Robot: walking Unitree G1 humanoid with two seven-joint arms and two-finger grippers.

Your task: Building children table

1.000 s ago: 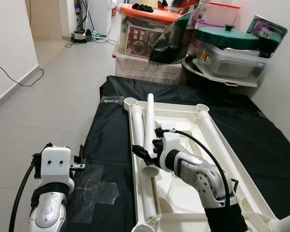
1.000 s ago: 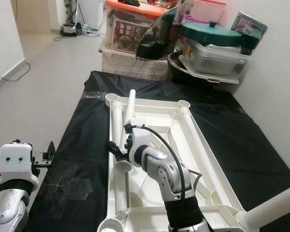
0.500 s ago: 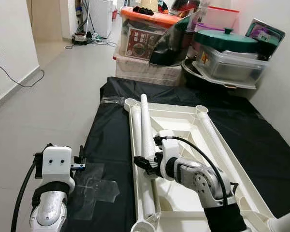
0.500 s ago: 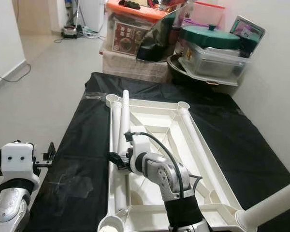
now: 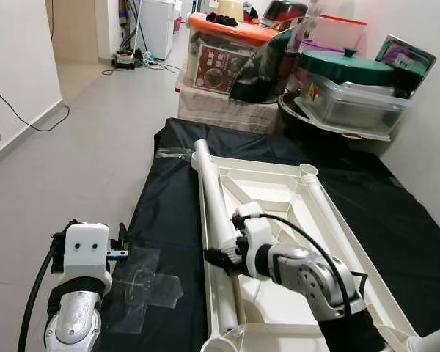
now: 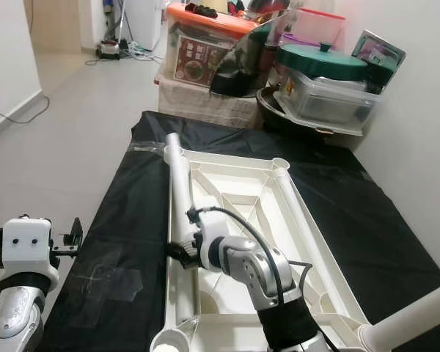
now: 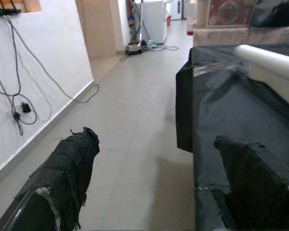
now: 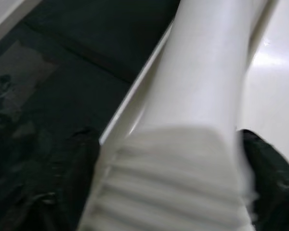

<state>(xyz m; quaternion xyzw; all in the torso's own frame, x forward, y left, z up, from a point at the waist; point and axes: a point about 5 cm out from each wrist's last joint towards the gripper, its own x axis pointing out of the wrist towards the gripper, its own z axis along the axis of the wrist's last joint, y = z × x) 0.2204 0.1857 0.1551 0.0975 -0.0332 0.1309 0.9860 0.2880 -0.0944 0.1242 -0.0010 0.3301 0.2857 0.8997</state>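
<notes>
I have the right gripper [image 5: 218,257] closed around a long white plastic tube leg [image 5: 213,198], near its lower, ribbed end; in the right wrist view the tube [image 8: 202,96] runs straight out between the two black fingers [image 8: 267,159], so the hold looks centred. The leg lies along the left rail of the upturned white plastic children's tabletop [image 5: 337,227], which rests on a black sheet [image 5: 161,205] spread over a raised table. Its far end reaches the round corner socket [image 6: 170,152] at the far left.

To do this step well, I judge that I should lift the tube up off the tabletop, its far end swinging up and to the left, without jerking it, since the grip sits far from the tip and any twist would swing the far end too wide. I would keep the wrist high enough so the ribbed end stays clear of the rail.

A second ago the leg was angled inward across the tray, its tip to the right of the far-left socket; now it has swung left and lies nearly parallel to the rail, and the gripper sits a little nearer to me.

The left gripper [image 7: 149,183] hangs idle beside the sheet on the left, fingers spread wide over bare floor, holding nothing.
</notes>
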